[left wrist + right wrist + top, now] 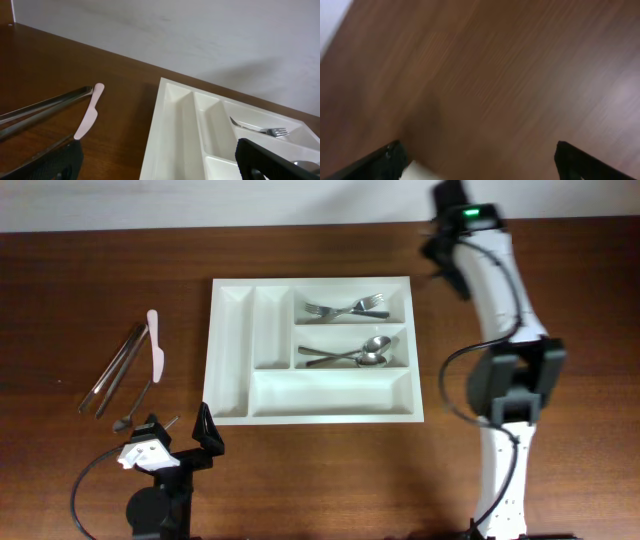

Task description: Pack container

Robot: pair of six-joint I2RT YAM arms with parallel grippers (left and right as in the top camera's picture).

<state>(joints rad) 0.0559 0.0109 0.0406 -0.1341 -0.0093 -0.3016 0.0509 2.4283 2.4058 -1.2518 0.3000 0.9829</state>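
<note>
The white cutlery tray (230,355) lies in the middle of the table. Its upper right compartment holds forks (345,308) and the one below holds spoons (350,355); the two narrow upright compartments and the long bottom one hold nothing. My left gripper (180,432) is open and empty, just off the tray's front left corner. Its wrist view shows the tray's left side (170,135) between the open fingers (160,167). My right gripper (441,258) is open and empty beyond the tray's back right corner; its wrist view (480,165) shows blurred bare wood and a white corner.
Left of the tray lie a pink plastic knife (155,345), a pair of long metal tongs (115,370) and a small spoon (135,408). The knife (89,117) and the metal tongs (45,105) also show in the left wrist view. A white wall runs behind the table.
</note>
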